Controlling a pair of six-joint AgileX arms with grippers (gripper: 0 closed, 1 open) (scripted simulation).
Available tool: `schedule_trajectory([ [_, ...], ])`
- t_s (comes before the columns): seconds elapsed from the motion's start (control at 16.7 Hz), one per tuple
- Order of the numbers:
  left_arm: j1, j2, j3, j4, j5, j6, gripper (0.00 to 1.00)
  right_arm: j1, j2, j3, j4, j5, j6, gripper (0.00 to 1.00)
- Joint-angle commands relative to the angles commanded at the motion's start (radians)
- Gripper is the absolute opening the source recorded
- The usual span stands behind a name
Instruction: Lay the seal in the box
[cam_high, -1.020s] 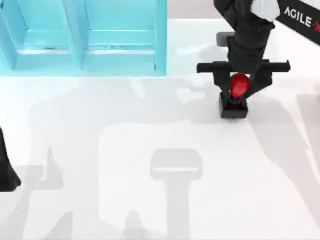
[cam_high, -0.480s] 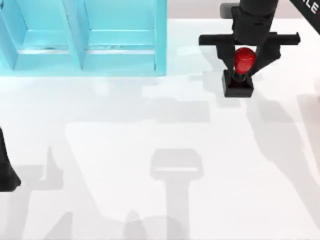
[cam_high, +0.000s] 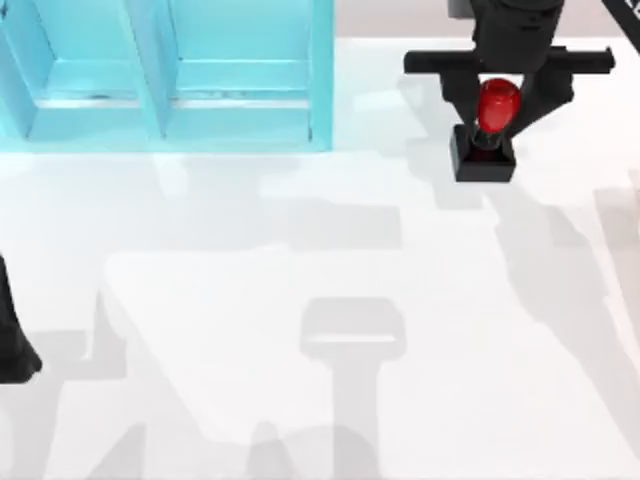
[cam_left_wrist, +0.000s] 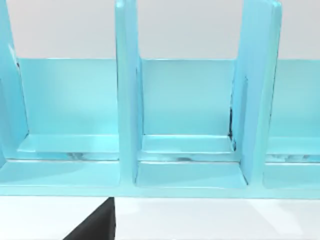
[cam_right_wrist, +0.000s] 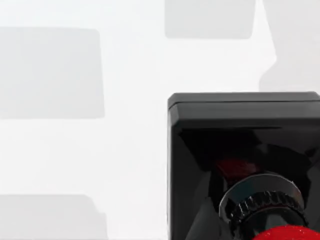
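Observation:
The seal (cam_high: 487, 130), a black square base with a glossy red knob, hangs above the table at the far right of the top view. My right gripper (cam_high: 497, 108) is shut on its red knob, one black finger on each side. The right wrist view looks down on the seal's black base (cam_right_wrist: 240, 145) with the red knob at the frame's edge. The box (cam_high: 170, 75) is a light blue divided container at the back left, with the seal well to its right. The left wrist view faces the box's compartments (cam_left_wrist: 187, 120). My left arm (cam_high: 12, 340) rests at the left edge.
The white table (cam_high: 250, 300) carries only the box and grey shadows of the arms. The box has upright blue dividers (cam_left_wrist: 127, 90) between its compartments, and its right wall (cam_high: 322, 70) stands between the compartments and the seal.
My right gripper has carried the seal up off the table and toward the back right. The left arm has stayed still.

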Motion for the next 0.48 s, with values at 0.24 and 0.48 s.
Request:
schedule_trajectory([
  [0.24,0.000,0.000,0.000,0.000,0.000,0.000,1.00,-0.027,-0.035,-0.038,0.018,-0.001,-0.032,0.00],
  [0.48,0.000,0.000,0.000,0.000,0.000,0.000,1.00,-0.181,-0.182,-0.225,0.084,0.000,-0.188,0.00],
])
